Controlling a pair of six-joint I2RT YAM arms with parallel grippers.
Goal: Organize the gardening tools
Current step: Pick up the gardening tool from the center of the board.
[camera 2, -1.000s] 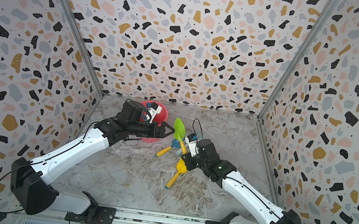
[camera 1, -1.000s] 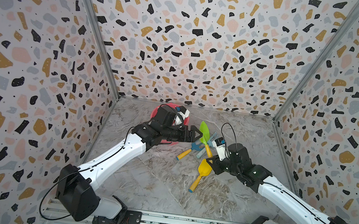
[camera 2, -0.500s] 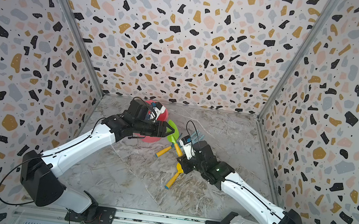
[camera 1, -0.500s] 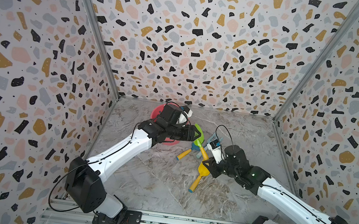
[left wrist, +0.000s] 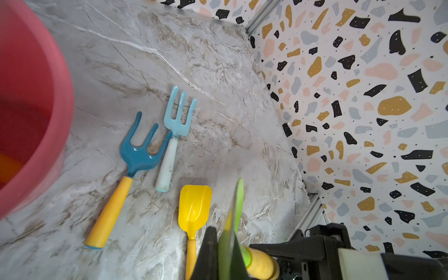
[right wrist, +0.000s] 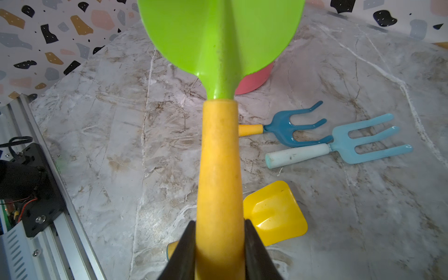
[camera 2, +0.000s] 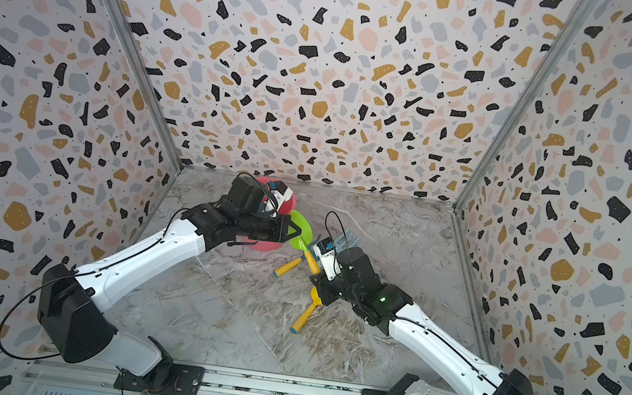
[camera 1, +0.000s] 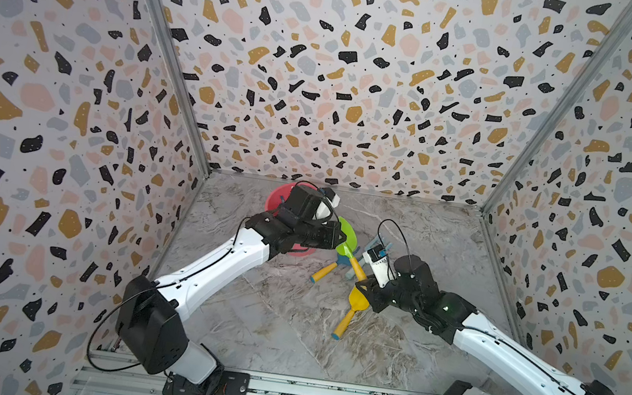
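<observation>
Pinching blade of green spade point(right wrist: 220, 36) with left tool point(camera 2: 294, 232), clamping its handle with right tool point(right wrist: 219, 244); yet to sort off worktop point(right wrist: 121, 145): dark-blue rake point(left wrist: 138, 155), light-blue rake point(left wrist: 178, 121), yellow shovel point(left wrist: 194, 206).

The spade point(right wrist: 220, 36) has a glossy green plastic blade and a duller, faintly scuffed yellow handle. The dark-blue rake point(left wrist: 140, 150), light-blue rake point(left wrist: 179, 116) and shovel point(left wrist: 194, 206) are shiny moulded plastic. The light-blue rake's pale handle looks matt and smudged. The bucket point(left wrist: 31, 109) is smooth pink plastic. The floor point(left wrist: 194, 60) looks like matt marble.
</observation>
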